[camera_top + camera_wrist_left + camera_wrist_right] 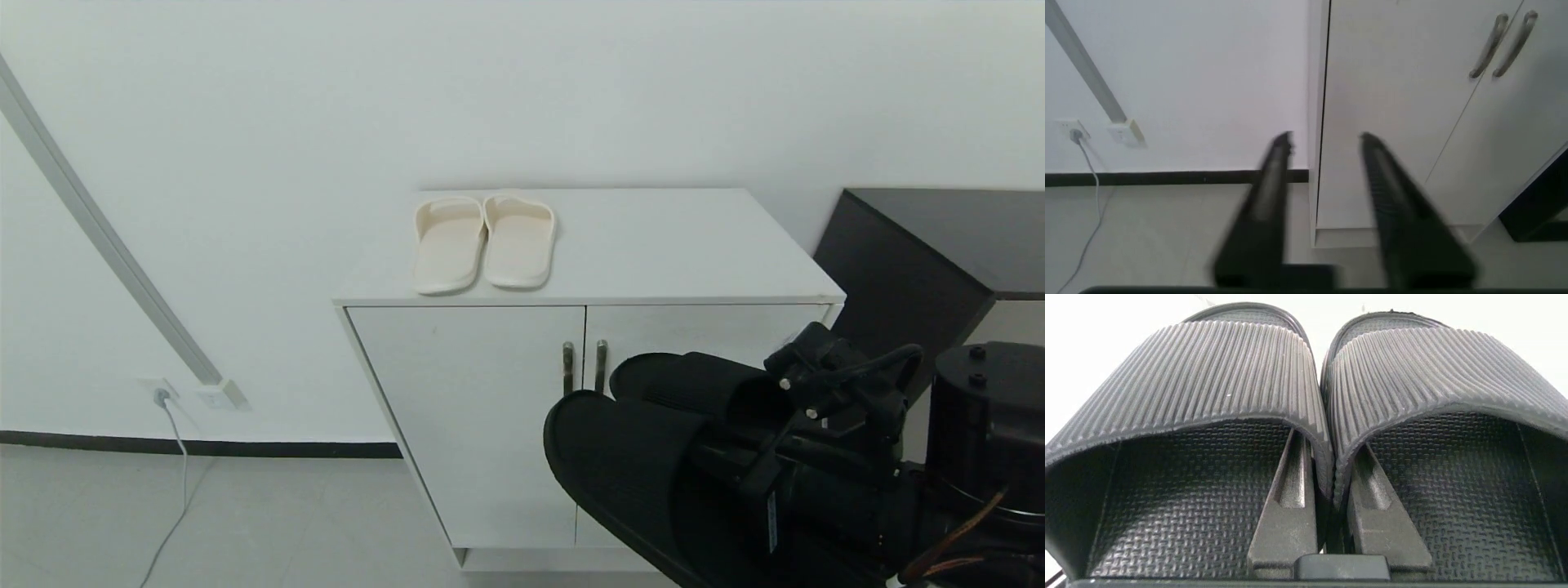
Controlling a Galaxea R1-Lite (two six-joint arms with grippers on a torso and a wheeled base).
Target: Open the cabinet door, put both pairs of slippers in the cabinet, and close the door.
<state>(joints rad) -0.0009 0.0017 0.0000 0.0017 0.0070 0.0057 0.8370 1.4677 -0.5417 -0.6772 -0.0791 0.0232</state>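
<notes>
Surroundings: wall, floor, fixtures.
Grey conduit (pixel 106 233) runs diagonally down the white wall (pixel 571 82) toward a socket (pixel 159 394); its cable (pixel 185 469) drops past the black baseboard (pixel 245 448) to the grey floor (pixel 261 523).

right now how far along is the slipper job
Early on. Done: only the pickup of the black slippers. In hand: the right gripper pinches that pair together in front of the cabinet doors. Left: both doors are shut, the cream slippers lie on the cabinet top, and the left gripper is open and empty. Opening, loading both pairs and closing remain.
</notes>
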